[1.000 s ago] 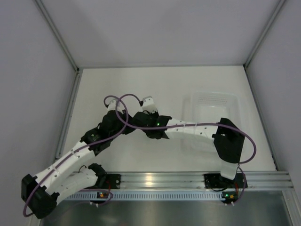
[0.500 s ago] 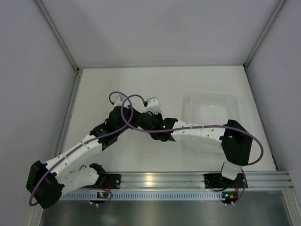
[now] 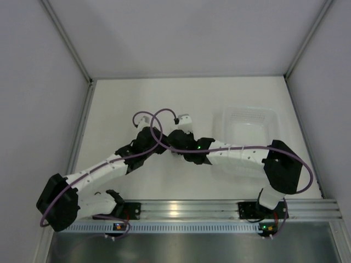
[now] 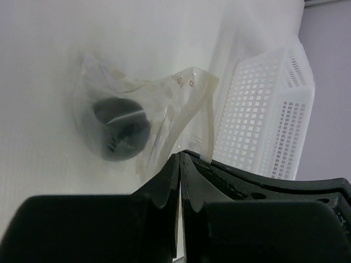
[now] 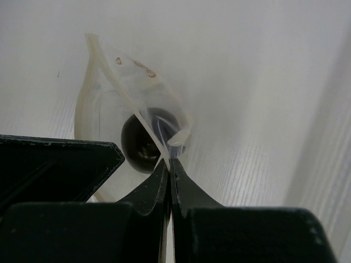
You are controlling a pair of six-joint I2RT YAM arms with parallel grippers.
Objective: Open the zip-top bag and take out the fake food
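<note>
- Arms meet over the middle of the bench (image 3: 137,98), just left of the white perforated tub (image 3: 249,123). From above, your two wrists cover that spot and hide the bag.
- Your left end effector (image 4: 181,157) is clenched. Its black fingers press flat together, and the film of the zip-top bag (image 4: 164,101) lies beyond their tips, so it is not grasping the bag's edge.
- Your right end effector (image 5: 169,160) is clenched as well. Its fingers close to a thin seam and pinch a fold of the clear film beside the bag's thick pale rim strip.
- The fake food (image 4: 120,129), a dark glossy ball, sits inside the bag. In the left wrist view it lies left of the fingertips, wrapped in crinkled film.
- In the right wrist view the fake food shows just beyond the fingertips, behind the film and slightly left of the pinch.
- The rim strip curves away from the right pinch in an arc. You cannot tell whether the mouth is parted.
- The tub stands just beside the bag. You cannot tell whether they touch, or whether the bag rests on the bench or hangs just above it.
</note>
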